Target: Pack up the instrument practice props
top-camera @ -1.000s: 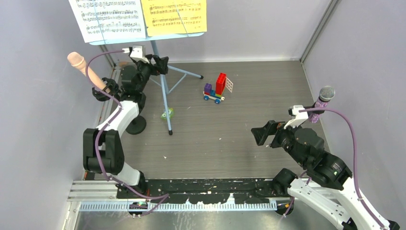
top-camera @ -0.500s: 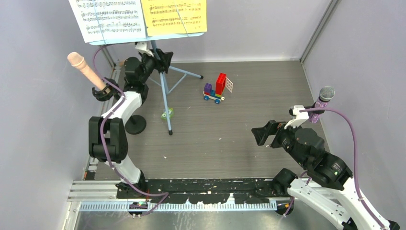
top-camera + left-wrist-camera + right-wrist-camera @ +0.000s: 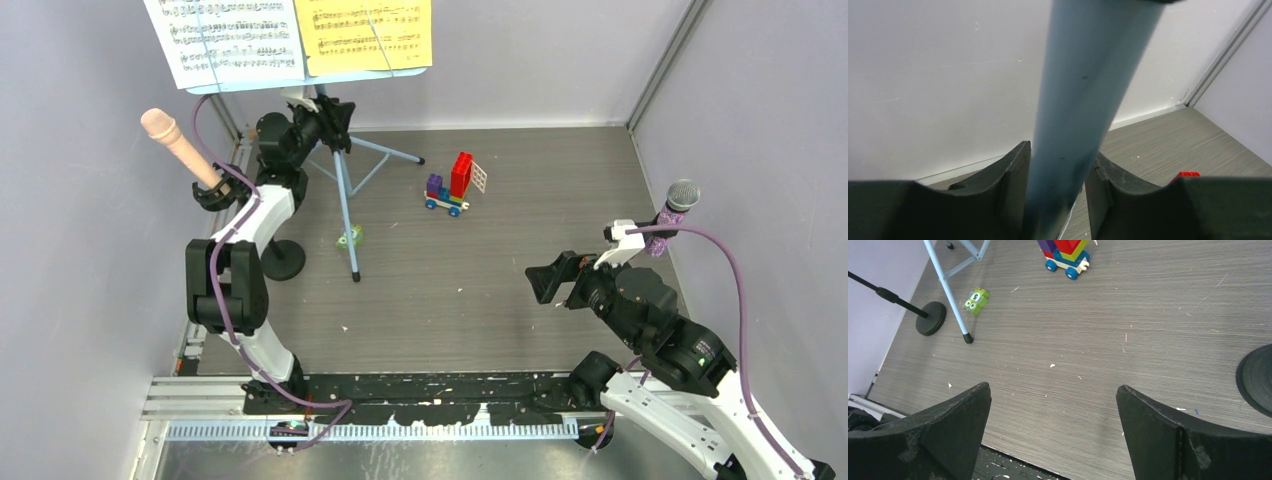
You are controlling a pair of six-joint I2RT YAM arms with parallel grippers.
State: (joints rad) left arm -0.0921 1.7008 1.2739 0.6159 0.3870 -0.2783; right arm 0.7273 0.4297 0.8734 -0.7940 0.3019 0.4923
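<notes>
- At the far left corner of the table [image 3: 480, 310], the left gripper [image 3: 335, 112] reaches to the pole of the pale-blue music rack [image 3: 345, 200], just under its shelf.
- Seen from the left wrist, the pole fills the gap between both fingers [image 3: 1010, 172], so the jaws look closed on it.
- On the rack a white score sheet [image 3: 225, 40] and a yellow score sheet [image 3: 365, 35] stand side by side.
- Left of this arm, the peach microphone [image 3: 175, 140] sits tilted in a black mic holder [image 3: 283, 260], whose round base is beside one rack leg.
- By that leg, on the side away from the base, lies a small green block [image 3: 350, 238].
- Near the middle stands a toy brick car [image 3: 452, 185], well apart from both arms.
- On the right side, the right gripper [image 3: 1052, 389] hangs above bare table with jaws wide and nothing between them.
- Behind it, near the right wall, the purple glitter microphone [image 3: 678, 205] stands upright; a round black base [image 3: 1255, 380] shows at the edge of the right wrist view.
</notes>
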